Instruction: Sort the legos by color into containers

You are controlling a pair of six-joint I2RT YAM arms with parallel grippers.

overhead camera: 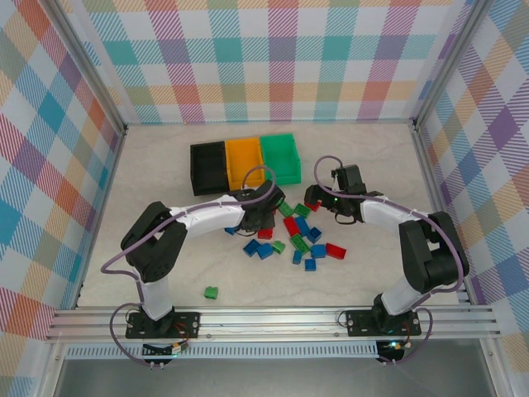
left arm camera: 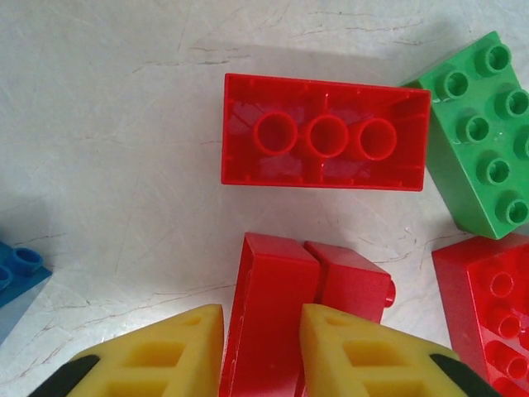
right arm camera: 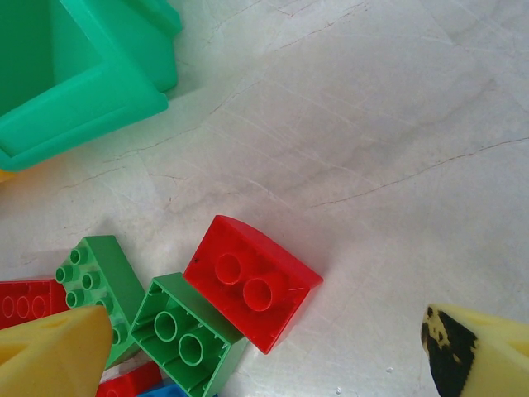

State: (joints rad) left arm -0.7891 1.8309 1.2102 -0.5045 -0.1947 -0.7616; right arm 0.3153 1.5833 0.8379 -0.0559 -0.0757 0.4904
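Sorting barely begun: the containers (overhead camera: 245, 161) look empty, the pile is unsorted.
Bins stand in a row toward the table's (overhead camera: 149, 182) far edge. The legos (overhead camera: 299, 236) lie mid-table, with one green stray (overhead camera: 212, 292) toward the near edge. My left gripper (left arm camera: 262, 318) pinches a red brick (left arm camera: 269, 281); my right gripper (right arm camera: 266, 327) gapes wide, empty.

Red brick (left arm camera: 277, 265) between left claw's (left arm camera: 261, 318) fingers (left arm camera: 165, 356) is cut off below.

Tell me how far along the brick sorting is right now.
Nothing looks sorted: the orange plastic bin and green plastic bin look empty; the black plastic bin is too dark to judge. In hand: the left gripper appears clamped on a red plastic brick; the right gripper hangs open over the pile of red, green and blue plastic bricks. Left: that whole pile and a stray green brick.
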